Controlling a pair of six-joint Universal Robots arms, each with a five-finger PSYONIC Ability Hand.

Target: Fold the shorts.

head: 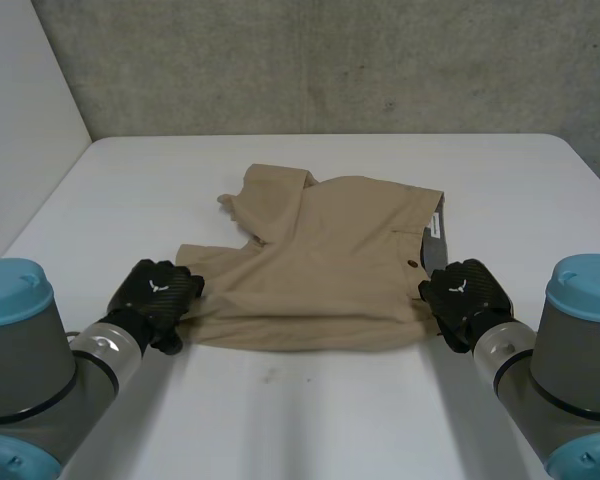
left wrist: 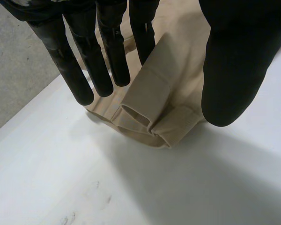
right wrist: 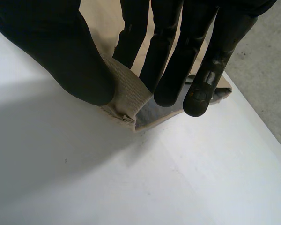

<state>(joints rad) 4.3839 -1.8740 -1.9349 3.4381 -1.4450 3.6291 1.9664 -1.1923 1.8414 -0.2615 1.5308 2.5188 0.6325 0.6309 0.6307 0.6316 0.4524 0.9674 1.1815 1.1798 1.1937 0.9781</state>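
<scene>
First, from the head view: the tan shorts [head: 320, 260] lie folded on the white desk [head: 310, 420]. The left hand [head: 158, 292] sits at their near leg-end corner and the right hand [head: 465, 292] at their near waistband corner. The folded near edge runs from one set of fingers to the other, and a dark button [head: 412, 265] shows just beyond the right fingers.

Next, the left wrist view: the left hand's fingers [left wrist: 105, 61] are straight and slightly spread, with the thumb [left wrist: 234, 70] held well apart from them. They are released rather than clamped. The leg hem of the shorts [left wrist: 150, 93] bunches into a small rolled fold in the gap between fingers and thumb, reaching just past the fingertips. Bare desk [left wrist: 61, 178] lies beyond it.

Then the right wrist view: the right hand's thumb [right wrist: 61, 47] and fingers [right wrist: 173, 70] are closed on the waistband corner of the shorts [right wrist: 126, 93], grasping it. The tan cloth is squeezed up between the thumb and the nearest finger. The grey lining [right wrist: 154, 112] of the waistband shows under the other fingertips, and the corner ends just beyond them on the desk [right wrist: 131, 178].
</scene>
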